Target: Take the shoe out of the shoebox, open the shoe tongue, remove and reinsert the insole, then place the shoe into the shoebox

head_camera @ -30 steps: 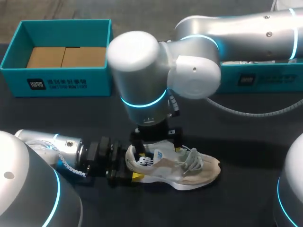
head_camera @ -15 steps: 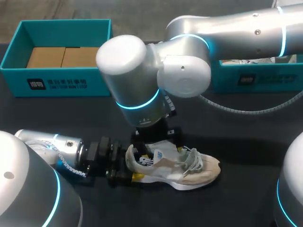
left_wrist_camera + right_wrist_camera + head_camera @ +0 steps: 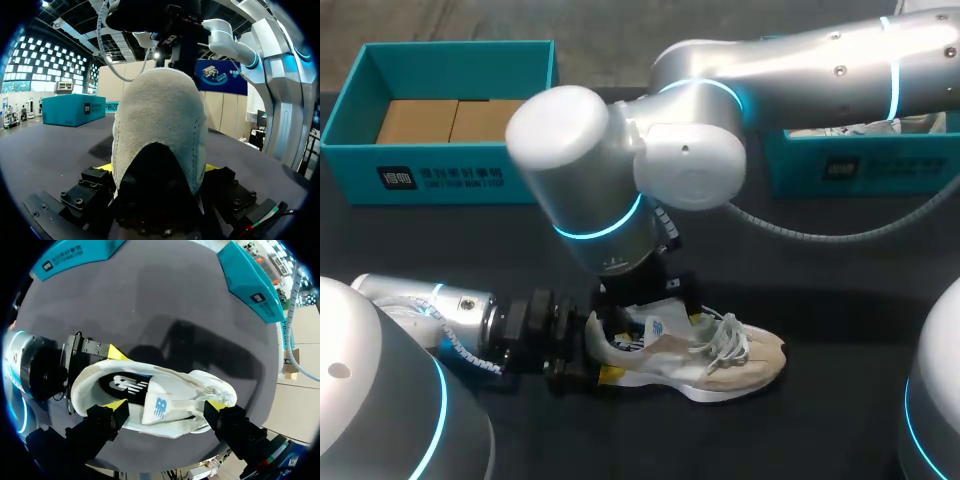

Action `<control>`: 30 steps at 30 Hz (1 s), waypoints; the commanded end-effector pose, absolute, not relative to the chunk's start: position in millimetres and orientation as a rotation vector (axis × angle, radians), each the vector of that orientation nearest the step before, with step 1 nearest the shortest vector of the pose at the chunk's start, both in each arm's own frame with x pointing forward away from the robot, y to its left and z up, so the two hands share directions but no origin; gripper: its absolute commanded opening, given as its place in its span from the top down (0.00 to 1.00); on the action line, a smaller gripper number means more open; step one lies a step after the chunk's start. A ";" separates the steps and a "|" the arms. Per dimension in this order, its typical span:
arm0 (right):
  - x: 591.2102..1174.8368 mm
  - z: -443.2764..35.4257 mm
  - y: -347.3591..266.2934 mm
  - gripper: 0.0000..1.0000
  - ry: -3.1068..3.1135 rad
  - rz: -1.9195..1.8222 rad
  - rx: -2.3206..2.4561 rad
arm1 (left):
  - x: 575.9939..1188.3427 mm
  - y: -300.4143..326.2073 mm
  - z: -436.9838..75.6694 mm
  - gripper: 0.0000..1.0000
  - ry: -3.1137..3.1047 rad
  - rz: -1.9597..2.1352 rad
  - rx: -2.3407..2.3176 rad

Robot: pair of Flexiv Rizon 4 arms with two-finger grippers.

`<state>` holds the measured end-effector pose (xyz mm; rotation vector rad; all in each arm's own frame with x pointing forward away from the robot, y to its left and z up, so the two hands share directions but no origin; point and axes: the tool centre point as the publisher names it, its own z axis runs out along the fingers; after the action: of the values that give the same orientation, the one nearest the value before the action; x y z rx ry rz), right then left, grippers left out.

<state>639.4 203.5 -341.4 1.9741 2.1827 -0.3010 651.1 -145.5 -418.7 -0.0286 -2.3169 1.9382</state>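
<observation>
The shoe [image 3: 700, 355] lies unboxed on the bench [image 3: 840, 290], heel clamped by the left fingers [image 3: 115, 352]; the right fingers [image 3: 116, 405] hang spread above its tongue [image 3: 159, 407]. The tongue looks open, the insole [image 3: 120, 385] inside; pulling, refitting and reboxing seemingly remain

Dark table [image 3: 840, 300]: shoe [image 3: 740, 365] front middle; left shoebox [image 3: 440, 175], right shoebox [image 3: 860, 165] at rear.

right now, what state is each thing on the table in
shoe: out of the box, upright on the table
insole: inside the shoe
left fingers: shut on the shoe's heel
right fingers: open, just above the shoe
left shoebox: open, cardboard inside
right shoebox: open, partly hidden
</observation>
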 end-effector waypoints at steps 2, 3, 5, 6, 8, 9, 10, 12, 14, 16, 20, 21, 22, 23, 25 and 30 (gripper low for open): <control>631.6 -348.9 210.1 0.00 1.251 -0.233 2.538 | 651.5 -143.0 -421.3 1.00 -2.318 1.935 -0.029; 630.4 -348.7 209.6 0.00 1.238 -0.233 2.537 | 651.5 -143.0 -421.3 1.00 -2.318 1.935 -0.029; 628.9 -348.7 209.6 0.00 1.225 -0.231 2.536 | 651.5 -143.0 -421.3 1.00 -2.318 1.935 -0.029; 628.2 -349.0 208.8 0.00 1.218 -0.232 2.536 | 651.5 -143.0 -421.3 1.00 -2.318 1.935 -0.029; 627.7 -350.0 205.0 0.00 1.209 -0.225 2.544 | 651.5 -143.0 -421.3 1.00 -2.318 1.935 -0.029; 627.9 -350.4 203.1 0.00 1.201 -0.225 2.548 | 651.5 -143.0 -421.3 1.00 -2.318 1.935 -0.029; 628.2 -350.7 200.3 0.00 1.193 -0.221 2.552 | 651.5 -143.0 -421.3 1.00 -2.318 1.935 -0.029; 628.8 -350.5 196.8 0.00 1.177 -0.212 2.560 | 651.5 -143.0 -421.3 1.00 -2.318 1.935 -0.029; 630.0 -349.8 193.9 0.00 1.168 -0.204 2.564 | 651.5 -143.0 -421.3 1.00 -2.318 1.935 -0.029; 632.7 -349.9 190.2 0.00 1.167 -0.200 2.568 | 651.5 -143.0 -421.3 1.00 -2.318 1.935 -0.029; 638.0 -350.2 184.1 0.00 1.162 -0.187 2.575 | 651.5 -143.0 -421.3 1.00 -2.318 1.935 -0.029; 639.3 -350.3 183.0 0.00 1.161 -0.186 2.576 | 651.5 -143.0 -421.3 1.00 -2.318 1.935 -0.029; 639.8 -350.3 182.5 0.00 1.160 -0.186 2.577 | 651.5 -143.0 -421.3 1.00 -2.318 1.935 -0.029; 640.6 -349.7 181.4 0.00 1.159 -0.184 2.579 | 651.5 -143.0 -421.3 1.00 -2.318 1.935 -0.029; 640.7 -347.6 179.8 0.00 1.156 -0.182 2.580 | 651.5 -143.0 -421.3 1.00 -2.318 1.935 -0.029; 638.7 -340.0 174.2 0.00 1.141 -0.181 2.580 | 651.5 -143.0 -421.3 1.00 -2.318 1.935 -0.029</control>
<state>645.4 178.3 -346.1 1.9600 2.1245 -0.3670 651.1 -145.5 -418.6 -0.0287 -2.3168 1.9383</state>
